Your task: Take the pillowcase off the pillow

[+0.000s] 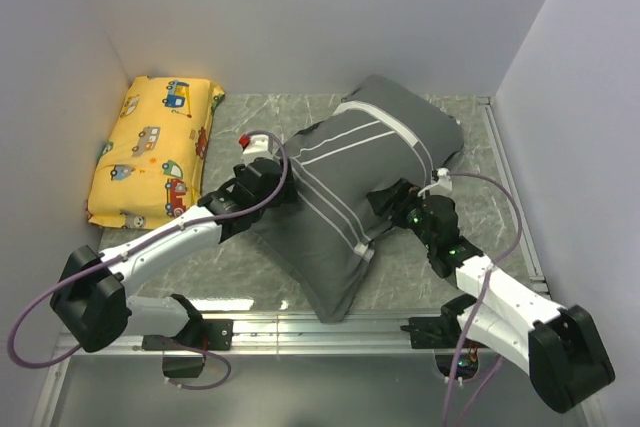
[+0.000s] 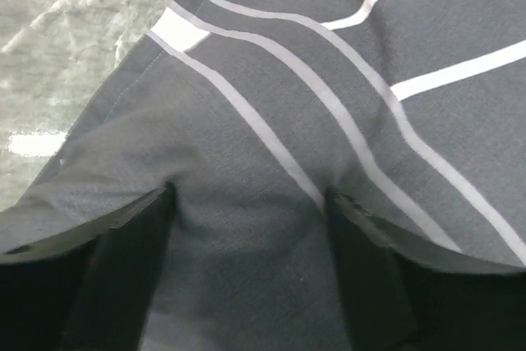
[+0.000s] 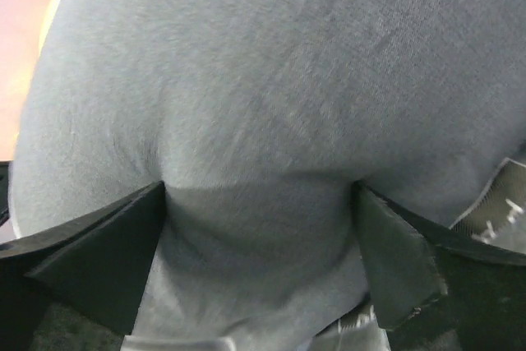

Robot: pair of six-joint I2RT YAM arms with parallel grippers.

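Note:
The dark grey pillowcase [image 1: 375, 162] with thin white stripes lies plump and diagonal across the middle of the table. The white pillow is hidden inside it. My left gripper [image 1: 277, 185] presses against the case's left side. In the left wrist view its jaws stand wide apart [image 2: 251, 199] with striped fabric [image 2: 271, 104] bulging between them. My right gripper [image 1: 392, 201] presses into the case's right side. In the right wrist view its jaws are also wide apart [image 3: 259, 191] with plain grey fabric [image 3: 271, 80] between them.
A yellow cushion [image 1: 155, 152] printed with cartoon vehicles lies against the left wall. Grey walls close in the table at the left, back and right. A metal rail [image 1: 300, 327] runs along the front edge by the arm bases.

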